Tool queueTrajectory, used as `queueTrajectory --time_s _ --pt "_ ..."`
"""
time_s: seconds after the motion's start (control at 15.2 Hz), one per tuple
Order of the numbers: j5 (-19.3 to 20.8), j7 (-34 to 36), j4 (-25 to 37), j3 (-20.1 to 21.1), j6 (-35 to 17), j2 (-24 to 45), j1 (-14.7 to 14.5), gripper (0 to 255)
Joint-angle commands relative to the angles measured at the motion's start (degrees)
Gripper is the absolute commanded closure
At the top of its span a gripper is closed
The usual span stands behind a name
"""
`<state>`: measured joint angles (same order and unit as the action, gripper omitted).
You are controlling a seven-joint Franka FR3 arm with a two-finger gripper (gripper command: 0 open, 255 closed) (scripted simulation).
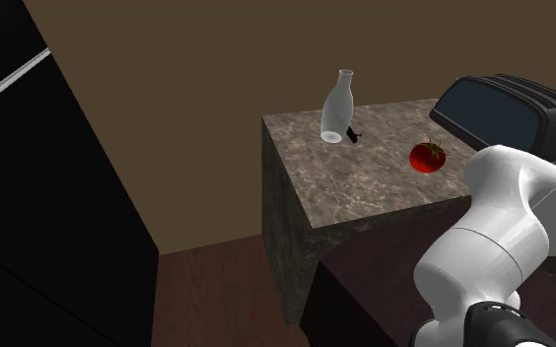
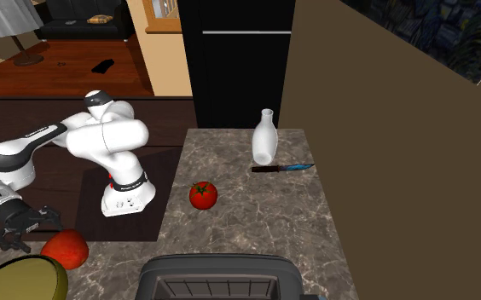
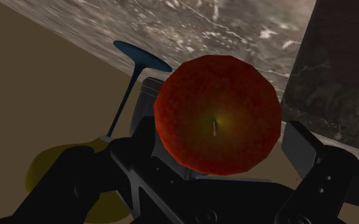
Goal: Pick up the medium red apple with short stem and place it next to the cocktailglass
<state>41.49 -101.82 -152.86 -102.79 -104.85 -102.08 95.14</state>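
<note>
Since the apple (image 3: 216,114) sits at the counter's (image 2: 256,213) edge some way from the glass (image 3: 124,102), placing is still to be done | gripper (image 2: 43,223) spread wide, fingers around it, holding nothing

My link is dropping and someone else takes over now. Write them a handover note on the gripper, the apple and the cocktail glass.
Gripper: jaws apart around the red apple. A gap shows on one side, so it looks unclamped.
Apple: at the edge of the marble counter, some way from the cocktail glass with the yellow bowl. I cannot tell whether it rests on the counter.
Done: open gripper is at the apple.
Left: grip the apple, lift it and place it next to the glass.
</note>
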Motion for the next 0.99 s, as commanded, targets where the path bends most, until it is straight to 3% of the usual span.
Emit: queueTrajectory --time_s 0.0,0.07,0.66,0.92 --pt "0.00 0.00 0.00 0.00 0.00 0.00 0.00 0" --pt "0.00 0.00 0.00 0.00 0.00 0.00 0.00 255" --pt "0.00 0.00 0.00 0.00 0.00 0.00 0.00 255" --pt "-2.37 1.69 -0.49 3.23 0.38 -0.12 -0.27 255"
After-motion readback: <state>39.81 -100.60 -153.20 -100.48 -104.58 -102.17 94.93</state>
